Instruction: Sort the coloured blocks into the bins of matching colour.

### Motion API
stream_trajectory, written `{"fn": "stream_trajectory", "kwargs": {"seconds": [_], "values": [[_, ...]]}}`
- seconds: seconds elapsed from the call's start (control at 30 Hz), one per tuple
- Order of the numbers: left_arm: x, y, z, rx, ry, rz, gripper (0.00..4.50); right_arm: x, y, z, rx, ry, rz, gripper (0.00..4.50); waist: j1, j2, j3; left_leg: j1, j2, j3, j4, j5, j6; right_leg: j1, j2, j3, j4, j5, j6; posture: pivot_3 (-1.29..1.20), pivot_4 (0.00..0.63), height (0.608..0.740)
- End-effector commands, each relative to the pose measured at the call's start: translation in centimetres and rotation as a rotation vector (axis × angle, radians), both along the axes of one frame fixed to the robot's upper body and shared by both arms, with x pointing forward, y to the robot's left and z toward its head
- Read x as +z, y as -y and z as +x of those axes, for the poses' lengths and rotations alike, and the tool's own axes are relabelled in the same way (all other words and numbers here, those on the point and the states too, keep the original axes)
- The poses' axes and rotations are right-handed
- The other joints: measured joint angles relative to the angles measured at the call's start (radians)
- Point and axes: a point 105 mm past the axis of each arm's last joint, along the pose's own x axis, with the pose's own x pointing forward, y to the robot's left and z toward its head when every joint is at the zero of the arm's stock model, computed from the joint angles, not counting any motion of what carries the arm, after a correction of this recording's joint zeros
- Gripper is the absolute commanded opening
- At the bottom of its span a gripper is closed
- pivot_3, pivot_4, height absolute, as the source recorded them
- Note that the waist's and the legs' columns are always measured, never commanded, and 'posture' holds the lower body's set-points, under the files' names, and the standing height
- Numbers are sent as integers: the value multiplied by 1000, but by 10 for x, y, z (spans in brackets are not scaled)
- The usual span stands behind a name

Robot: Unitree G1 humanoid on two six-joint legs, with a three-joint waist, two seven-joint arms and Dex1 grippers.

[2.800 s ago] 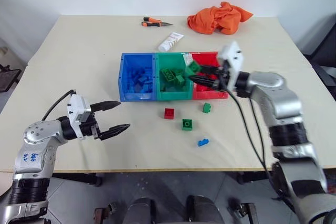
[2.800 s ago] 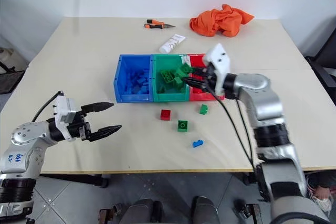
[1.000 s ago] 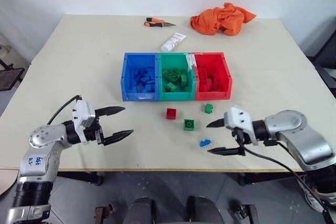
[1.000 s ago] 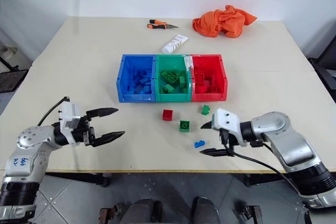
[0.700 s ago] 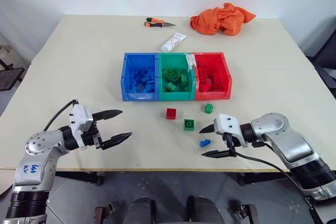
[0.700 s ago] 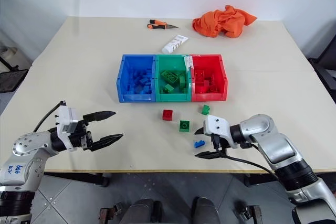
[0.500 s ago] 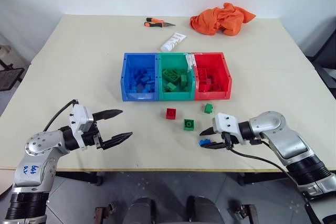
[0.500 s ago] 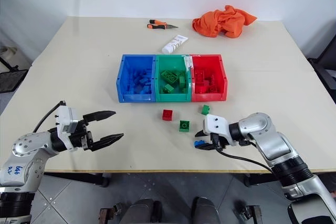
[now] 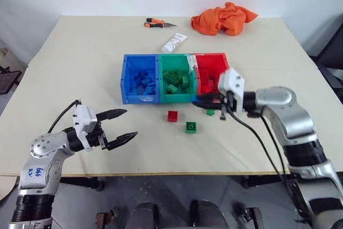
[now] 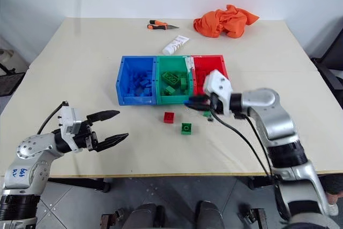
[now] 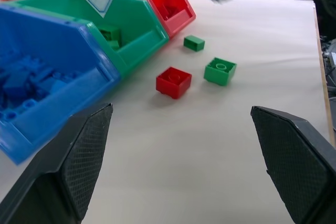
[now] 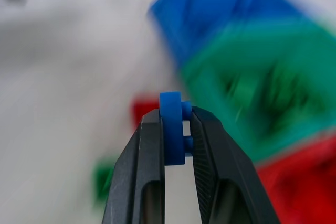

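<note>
Three loose blocks lie on the desk (image 9: 80, 57) near its middle, just before the bins (image 9: 177, 78). The right gripper (image 12: 176, 129) pinches the blue block (image 12: 172, 129) edge-on, above them; that thin hold could slip. Left gripper (image 9: 124, 125) jaws spread, idle.

My right gripper (image 12: 176, 129), which stood open beside the blue block (image 12: 172, 128) on the table (image 9: 80, 63) 1 second ago, has closed on it. I have lifted the block off the table and carried it up toward the bins (image 9: 140, 98), so it now hangs just in front of the green bin (image 9: 178, 98).
</note>
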Motion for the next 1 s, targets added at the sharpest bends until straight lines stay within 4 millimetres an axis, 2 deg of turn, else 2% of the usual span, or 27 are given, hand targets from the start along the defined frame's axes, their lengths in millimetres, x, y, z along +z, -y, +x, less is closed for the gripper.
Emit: {"fn": "stream_trajectory", "kwargs": {"seconds": [0.03, 0.27, 0.37, 0.43, 0.53, 0.57, 0.67, 0.73, 0.8, 0.87, 0.9, 1.0], "values": [[6, 1, 4, 7, 38, -9, 4500, 16, -33, 20, -9, 41, 84, 331, -2, 0, 0, 0, 0, 0, 0, 0, 0, 0, 0, 0, 1, 0, 0, 0, 150, 740], [10, 3, 7, 12, 59, -12, 4500, 26, -102, 55, -52, 51, 158, 331, -21, 0, 0, 0, -1, -3, 0, 0, 0, -3, 0, 0, 9, 0, 0, 0, 150, 740], [10, 3, 6, 16, 61, -11, 4500, 26, -124, 67, -107, 65, 169, 331, -30, 0, 0, 0, -1, -4, -1, 0, -1, -3, 1, 0, 11, 0, 0, 0, 150, 740], [11, 2, 6, 21, 65, -11, 4500, 28, -130, 77, -188, 72, 190, 1067, -33, 0, 0, 1, -1, -4, -1, 1, -1, -4, 1, 0, 12, 0, 0, 0, 150, 740], [13, 2, 7, 27, 72, -13, 4500, 37, -134, 80, -211, 93, 251, 2116, -31, 0, 0, 1, -1, -5, -1, 1, -1, -4, 1, 1, 12, 0, 0, 0, 150, 740], [13, 2, 7, 28, 73, -13, 4500, 38, -132, 80, -208, 89, 261, 2384, -31, 0, 0, 1, -1, -5, -1, 1, -1, -3, 1, 1, 12, 0, 0, 0, 150, 740], [13, 2, 7, 29, 74, -14, 4500, 38, -117, 78, -167, 119, 262, 2384, -30, 0, 0, 0, -1, -6, -1, 1, -1, -3, 1, 2, 12, 0, 0, 0, 150, 740], [12, 1, 8, 24, 69, -13, 4500, 35, -100, 76, -133, 124, 255, 2384, -29, 0, 0, 1, -1, -6, -1, 1, -1, -3, 1, 2, 12, 0, 0, 0, 150, 740], [11, 1, 8, 18, 65, -13, 4500, 31, -81, 68, -89, 126, 234, 2384, -24, 0, 0, 1, -1, -7, -1, 1, -1, -2, 1, 2, 12, 0, 0, 0, 150, 740], [11, 2, 9, 14, 63, -13, 4500, 28, -72, 61, -58, 125, 215, 2384, -24, 0, 0, 0, -2, -7, -1, 1, -1, -2, 1, 3, 11, 0, 0, 0, 150, 740], [10, 2, 10, 4, 58, -12, 4500, 21, -51, 48, -12, 121, 180, 2384, -24, 0, 0, 0, -2, -6, -1, 1, -1, -2, 1, 3, 11, 0, 0, 0, 150, 740], [9, 2, 13, -13, 47, -5, 4500, 1, -7, 17, 32, 64, 66, 2384, -13, 1, 0, -1, -1, -8, -1, 1, -1, -2, 1, 2, 10, 0, 0, 0, 150, 740]]}}
